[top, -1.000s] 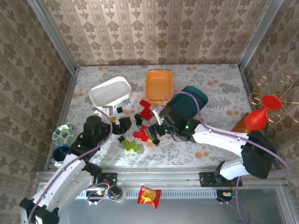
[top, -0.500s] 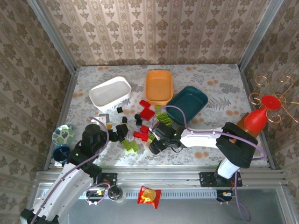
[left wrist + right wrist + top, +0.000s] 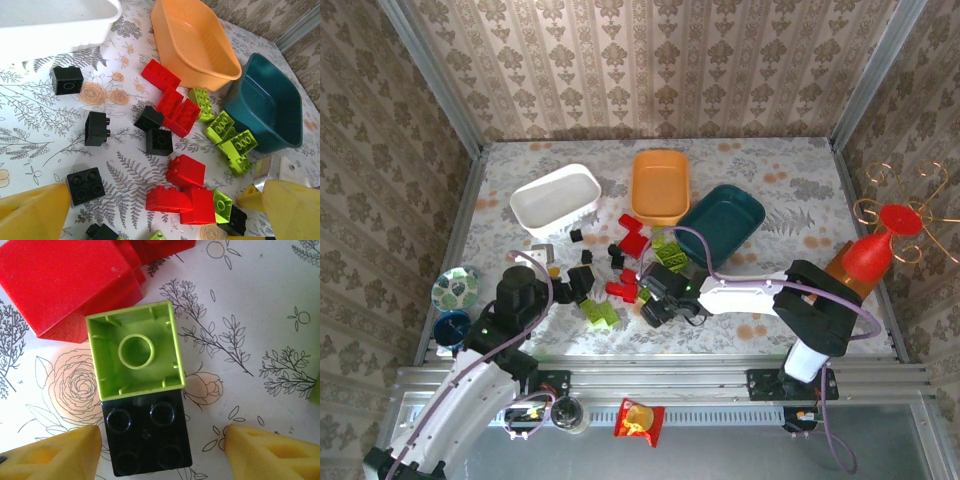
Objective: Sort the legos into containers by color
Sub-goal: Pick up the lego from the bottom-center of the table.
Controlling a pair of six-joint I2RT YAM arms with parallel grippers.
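Two bricks lie under your right gripper (image 3: 162,455): a black four-stud lego (image 3: 146,435), studs up, and a lime green brick (image 3: 135,350) flipped hollow side up, touching one edge of the black one. A red brick (image 3: 70,285) sits hard beside the lime. Spot: near side of the scatter, middle of the floral tabletop (image 3: 750,330), short of the tubs.

Right pincer: open, yellow pads (image 3: 50,455) on either side of the black lego, with a gap showing on one side. Nothing gripped yet. Left gripper (image 3: 157,210): spread wide, holding nothing, over the scatter.

Handling, my read: light, rigid hard plastic with smooth walls, likely a bit slick. Take the black lego by two opposite flat walls, low and square. Expect the lime brick to get nudged on the lift.

White tub (image 3: 60,30), orange tub (image 3: 195,50) and dark teal tub (image 3: 265,105) stand at the far side. Orange and teal hold no bricks.

Writing: none readable on studs or tubs.
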